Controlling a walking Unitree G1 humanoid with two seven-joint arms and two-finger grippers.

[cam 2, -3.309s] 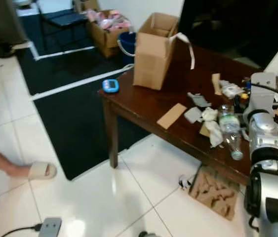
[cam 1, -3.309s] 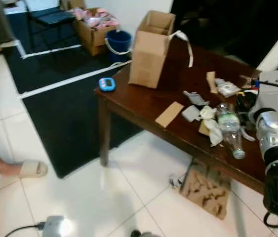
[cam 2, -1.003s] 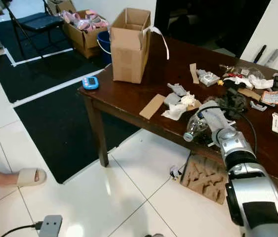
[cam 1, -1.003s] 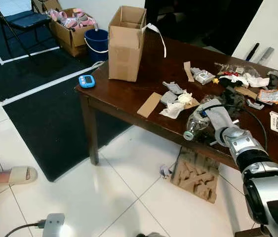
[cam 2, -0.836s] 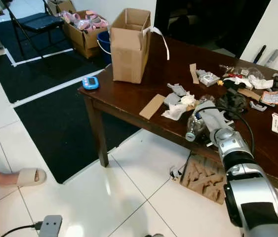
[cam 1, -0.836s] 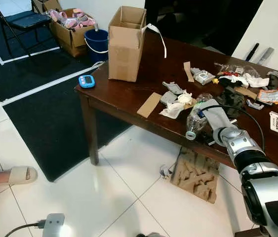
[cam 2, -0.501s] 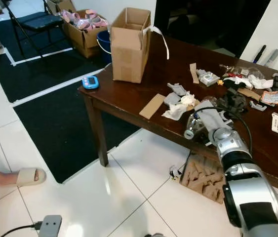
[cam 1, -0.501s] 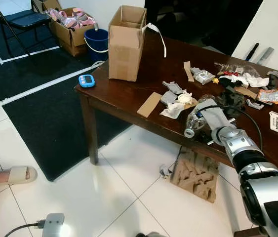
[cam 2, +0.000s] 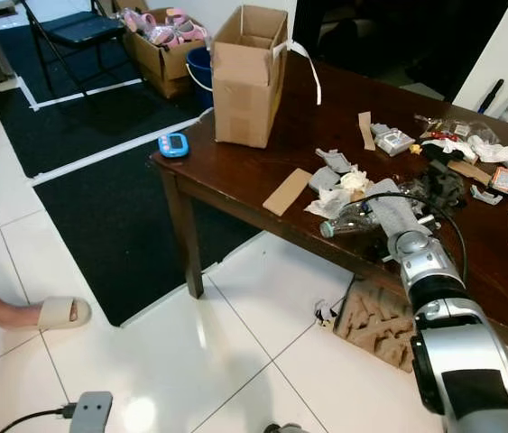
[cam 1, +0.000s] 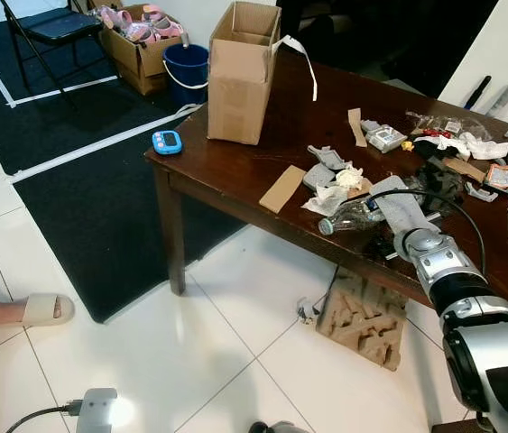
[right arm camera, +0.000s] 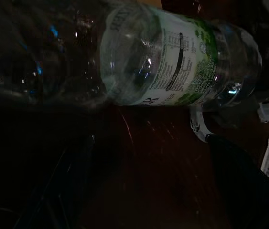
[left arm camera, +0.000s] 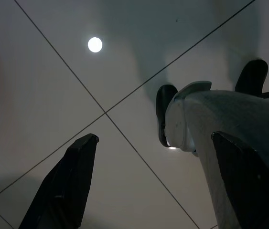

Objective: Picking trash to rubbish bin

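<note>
bottle (right arm camera: 172,67) | green-and-white label (print too small to read) | white box | dark lettering, looks like "FUMAN"

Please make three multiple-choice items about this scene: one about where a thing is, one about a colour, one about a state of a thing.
1. Where is the small blue timer?
A. on the table corner near the box
B. on the floor by the sandal
C. inside the bucket

2. What colour is the bucket behind the table?
A. red
B. blue
C. white

3. How is the plastic bottle by the right gripper?
A. standing upright
B. lying on its side
C. hanging off the table edge

Answers: 1 A, the timer sits on the table corner beside the cardboard box. 2 B, the bucket on the floor past the table is blue with a pale handle. 3 B, the bottle lies on the table with its neck toward the table's near edge, and the right wrist view shows its green label sideways.
</note>
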